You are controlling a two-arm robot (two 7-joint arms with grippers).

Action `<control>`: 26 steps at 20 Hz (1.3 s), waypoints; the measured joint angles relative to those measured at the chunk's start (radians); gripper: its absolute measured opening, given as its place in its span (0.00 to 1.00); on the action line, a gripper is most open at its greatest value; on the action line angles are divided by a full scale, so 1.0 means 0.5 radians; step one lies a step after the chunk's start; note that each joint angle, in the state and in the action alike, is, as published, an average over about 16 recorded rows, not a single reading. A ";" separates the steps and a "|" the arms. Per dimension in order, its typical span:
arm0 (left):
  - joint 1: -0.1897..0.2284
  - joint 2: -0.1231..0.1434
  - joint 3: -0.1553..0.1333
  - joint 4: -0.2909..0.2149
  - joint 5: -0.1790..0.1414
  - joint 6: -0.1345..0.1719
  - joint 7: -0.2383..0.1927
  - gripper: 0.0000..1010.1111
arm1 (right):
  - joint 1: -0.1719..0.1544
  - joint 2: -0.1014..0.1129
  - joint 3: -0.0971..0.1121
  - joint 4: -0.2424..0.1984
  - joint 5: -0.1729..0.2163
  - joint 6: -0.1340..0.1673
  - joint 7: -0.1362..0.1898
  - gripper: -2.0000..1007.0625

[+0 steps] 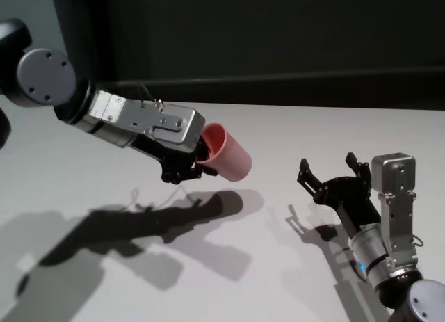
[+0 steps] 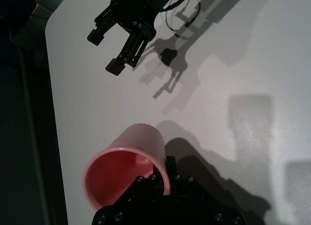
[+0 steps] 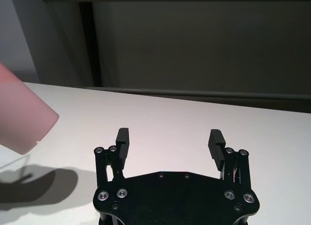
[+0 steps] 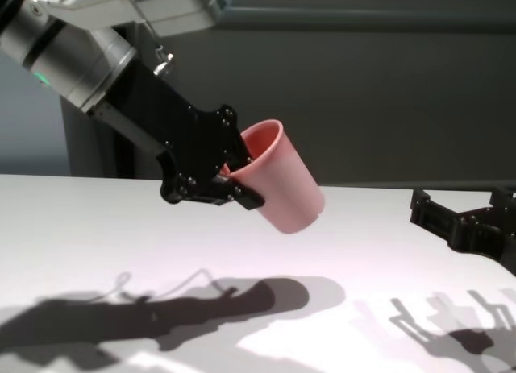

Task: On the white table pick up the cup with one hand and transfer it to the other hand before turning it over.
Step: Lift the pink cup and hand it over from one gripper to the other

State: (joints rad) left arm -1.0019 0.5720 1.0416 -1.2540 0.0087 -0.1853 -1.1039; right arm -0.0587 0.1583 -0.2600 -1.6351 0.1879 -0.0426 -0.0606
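Observation:
My left gripper (image 1: 201,162) is shut on the rim of the pink cup (image 1: 226,151), with one finger inside and one outside. It holds the cup in the air above the white table (image 1: 313,127), tilted on its side with the base pointing toward the right arm. The cup also shows in the left wrist view (image 2: 131,159), the right wrist view (image 3: 19,118) and the chest view (image 4: 282,180). My right gripper (image 1: 329,165) is open and empty, low over the table at the right, a short way from the cup's base. Its jaws stand wide apart in the right wrist view (image 3: 169,137).
A dark wall (image 1: 278,37) runs behind the table's far edge. The table's far edge (image 2: 51,113) shows in the left wrist view, with the dark wall beyond it. Only the shadows of the arms and the cup lie on the tabletop.

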 joint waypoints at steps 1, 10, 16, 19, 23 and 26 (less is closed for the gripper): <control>0.021 0.011 -0.029 -0.013 -0.040 0.015 0.015 0.05 | 0.000 0.000 0.000 0.000 0.000 0.000 0.000 1.00; 0.241 0.072 -0.298 -0.107 -0.411 0.127 0.170 0.05 | 0.000 0.000 0.000 0.000 0.000 0.000 0.000 1.00; 0.412 0.067 -0.473 -0.156 -0.659 0.165 0.283 0.05 | 0.000 0.000 0.000 0.000 0.000 0.000 0.000 1.00; 0.497 0.046 -0.554 -0.172 -0.770 0.168 0.344 0.05 | 0.000 0.000 0.000 0.000 0.000 0.000 0.000 1.00; 0.599 0.001 -0.645 -0.178 -0.892 0.157 0.423 0.05 | 0.000 0.000 0.000 0.000 0.000 0.000 0.000 1.00; 0.663 -0.043 -0.697 -0.170 -0.956 0.144 0.475 0.05 | 0.000 0.000 0.000 0.000 0.000 0.000 0.000 1.00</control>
State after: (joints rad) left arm -0.6702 0.5504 0.6930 -1.3391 -0.4696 -0.1135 -0.8665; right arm -0.0587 0.1583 -0.2600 -1.6351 0.1879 -0.0426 -0.0606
